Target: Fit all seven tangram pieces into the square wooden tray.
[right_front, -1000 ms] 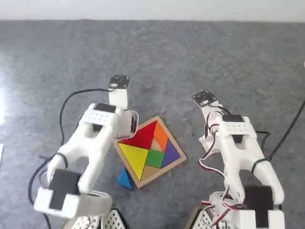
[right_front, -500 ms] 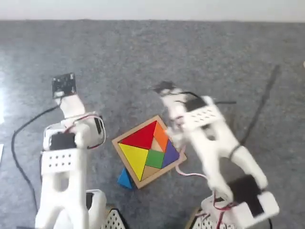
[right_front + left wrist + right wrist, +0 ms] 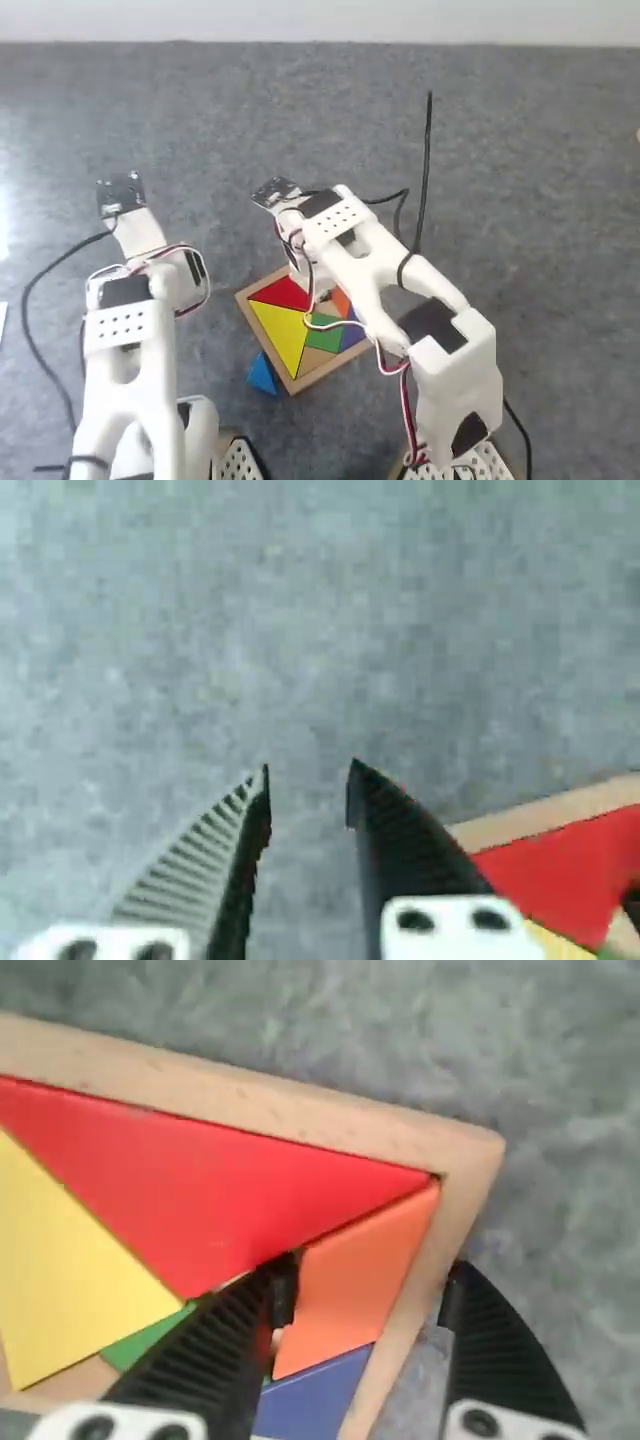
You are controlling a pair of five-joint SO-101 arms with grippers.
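The square wooden tray lies between the two arms and holds red, yellow, green, orange and purple pieces. A blue triangle lies on the carpet beside the tray's near edge. My right gripper is open, low over the tray's corner. It straddles the orange piece and the rim: one finger at the red-orange seam, the other outside the tray. My left gripper hangs open over bare carpet, just off the tray's edge, with nothing between its fingers.
Grey carpet covers the whole table. The right arm leans across the tray and hides its far corner. Its black cable rises behind it. The left arm stands to the tray's left.
The right arm has swung left from its own side to a spot over the tray. The left arm has drawn back from the tray's edge to the left.
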